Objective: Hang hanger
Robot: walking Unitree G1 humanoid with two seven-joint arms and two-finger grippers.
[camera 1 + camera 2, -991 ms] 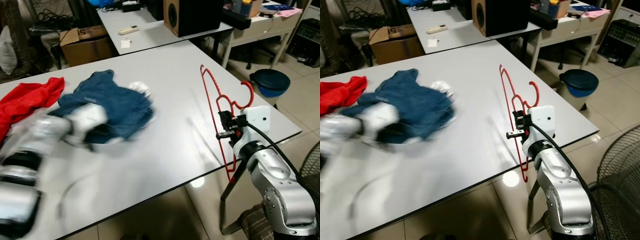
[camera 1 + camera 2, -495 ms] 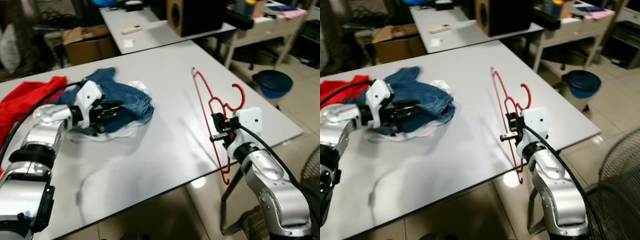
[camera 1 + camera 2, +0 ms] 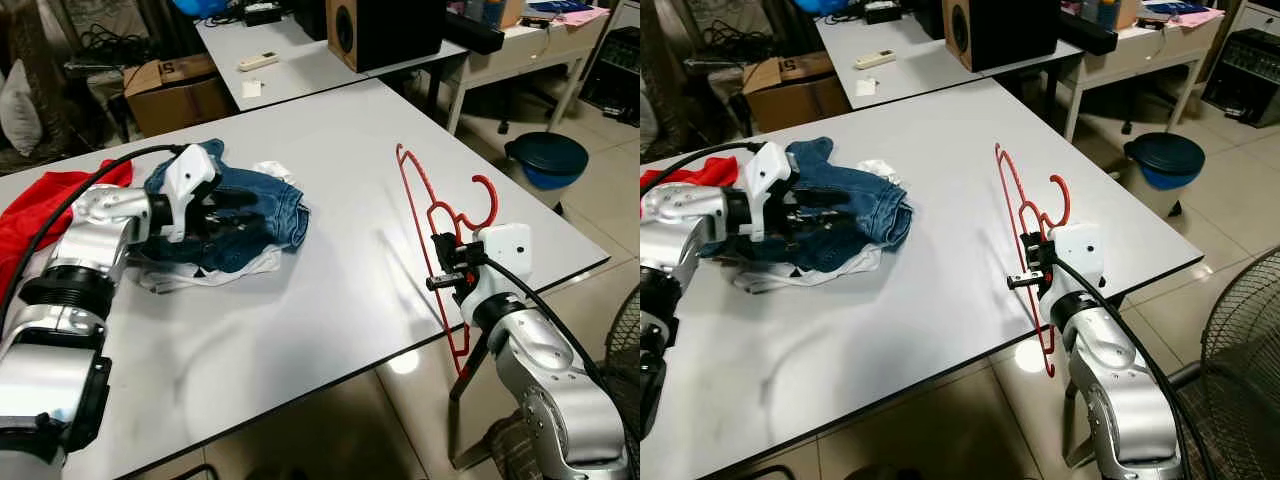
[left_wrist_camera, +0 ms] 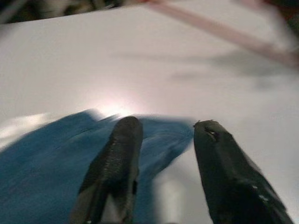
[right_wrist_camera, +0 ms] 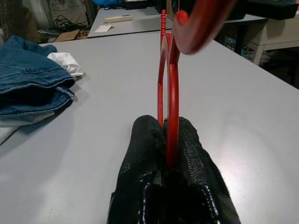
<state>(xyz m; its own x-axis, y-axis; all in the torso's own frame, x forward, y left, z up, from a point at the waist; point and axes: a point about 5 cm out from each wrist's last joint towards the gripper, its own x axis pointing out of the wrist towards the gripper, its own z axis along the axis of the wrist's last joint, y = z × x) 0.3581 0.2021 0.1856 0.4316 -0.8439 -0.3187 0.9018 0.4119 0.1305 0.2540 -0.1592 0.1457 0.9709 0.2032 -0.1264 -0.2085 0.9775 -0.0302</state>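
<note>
We saw a wide grey table taking up most of the scene, with a second table behind it carrying a black speaker and a remote. A cardboard box stood on the floor between them, and a dark blue bin sat on the tiles off the table's right edge.

On the left part of the table lay a heap of blue jeans over some white cloth, with a red garment beside it at the table's left edge.

Our left gripper rested over the jeans, its two fingers spread apart above the blue fabric.

At the right edge of the table our right gripper held the red hanger upright in the air, hook uppermost, well apart from the clothes. Its fingers were pressed together, pinching the hanger's thin red bar between them.
</note>
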